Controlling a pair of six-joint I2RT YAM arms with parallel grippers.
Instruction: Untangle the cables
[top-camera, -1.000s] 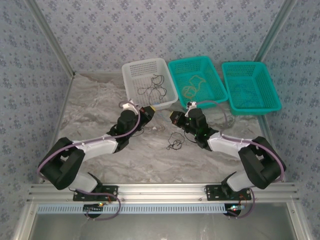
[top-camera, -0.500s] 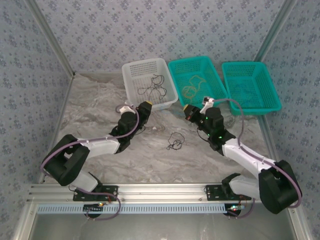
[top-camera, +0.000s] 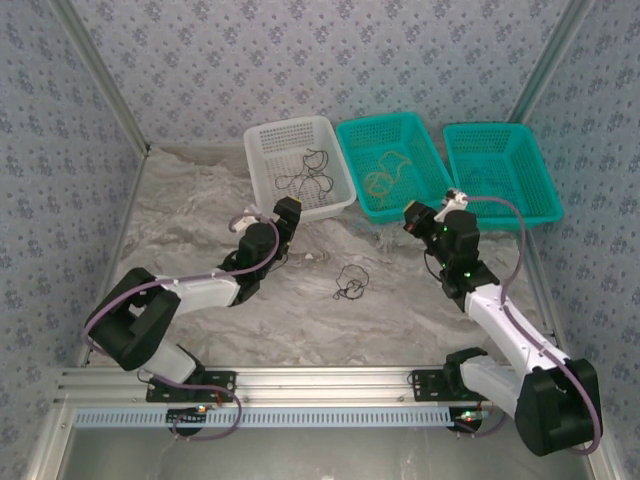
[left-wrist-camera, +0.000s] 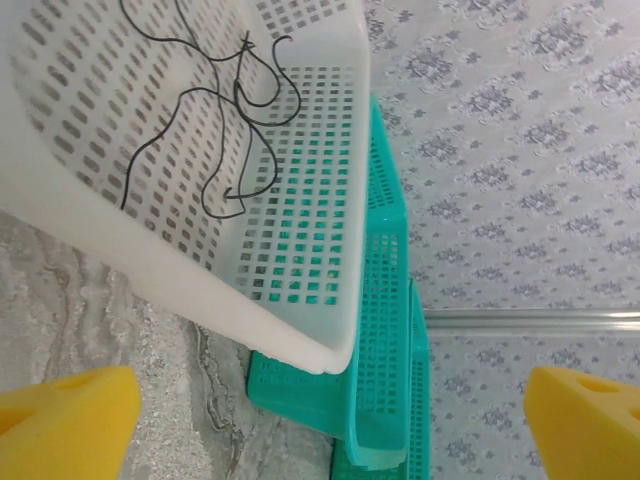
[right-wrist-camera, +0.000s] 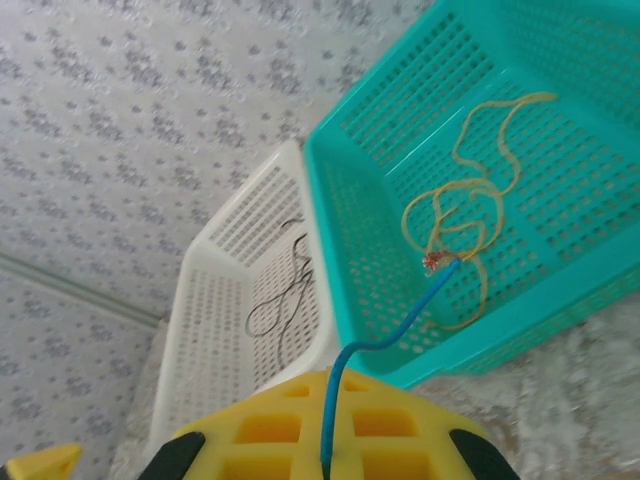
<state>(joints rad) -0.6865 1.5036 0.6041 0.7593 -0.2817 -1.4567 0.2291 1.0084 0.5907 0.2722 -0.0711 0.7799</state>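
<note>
Three baskets (top-camera: 380, 119) along far wall (top-camera: 300, 60); left pincer (top-camera: 290, 208) agape near rim (left-wrist-camera: 358, 250).

White basket (top-camera: 290, 122) beside teal baskets (top-camera: 380, 121)

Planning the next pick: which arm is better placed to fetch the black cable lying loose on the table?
Left, probably. The left claw is open and empty beside the white basket; the right claw is shut on a blue cable. The black cable lies between them.
</note>
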